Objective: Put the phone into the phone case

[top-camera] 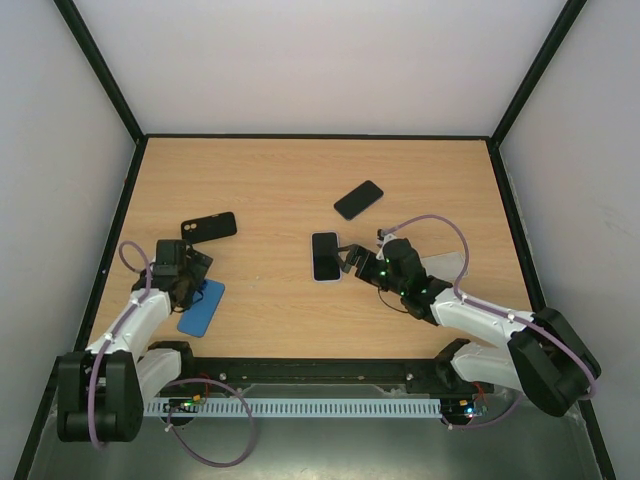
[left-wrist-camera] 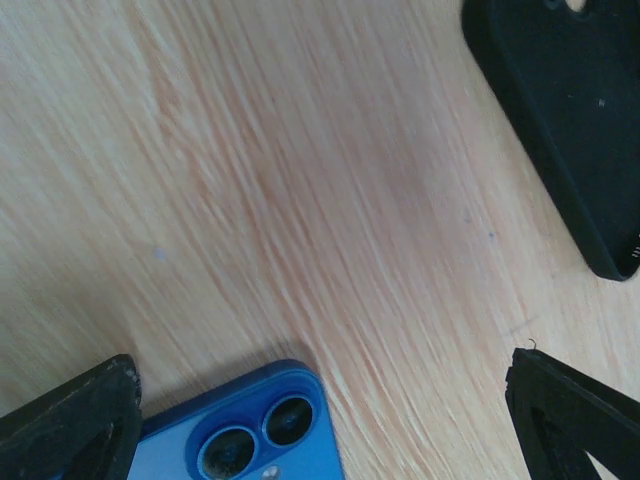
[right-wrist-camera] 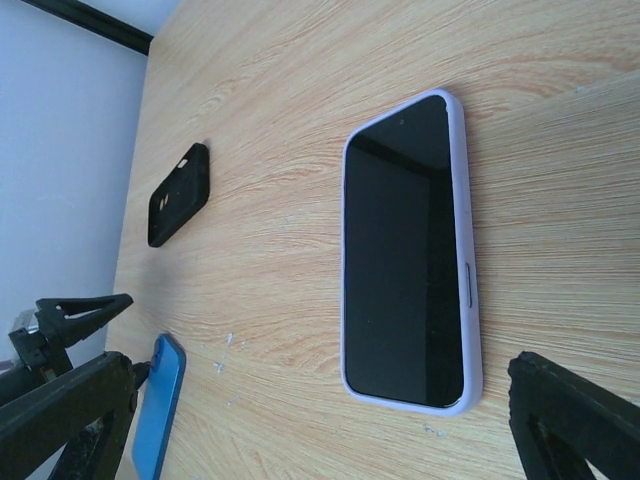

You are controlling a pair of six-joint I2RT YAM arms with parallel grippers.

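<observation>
Overhead, the light wooden table (top-camera: 300, 180) carries a soft black phone case (top-camera: 209, 227) at one o'clock from the left gripper (top-camera: 195, 273), with a glossy blue phone (top-camera: 201, 307) just at its five o'clock. The right gripper (top-camera: 347, 260), jaws spread, faces a lavender-rimmed phone (top-camera: 325, 256) lying screen up at its nine o'clock, close but apart. A plain black slab phone (top-camera: 358, 199) lies at its twelve o'clock. From the left wrist, the left gripper (left-wrist-camera: 320, 368) stands open, gripping nothing, its fingertips (left-wrist-camera: 75, 415) low at either side. The blue phone (left-wrist-camera: 240, 430), camera lenses up, sits at six o'clock beside the left finger, and the black phone case (left-wrist-camera: 560, 120) is at two o'clock, apart. From the right wrist, the right gripper (right-wrist-camera: 320, 368) is open and empty. The lavender-rimmed phone (right-wrist-camera: 410, 250) lies toward twelve o'clock, the black phone case (right-wrist-camera: 178, 195) at ten, and the blue phone (right-wrist-camera: 160, 405) at eight.
</observation>
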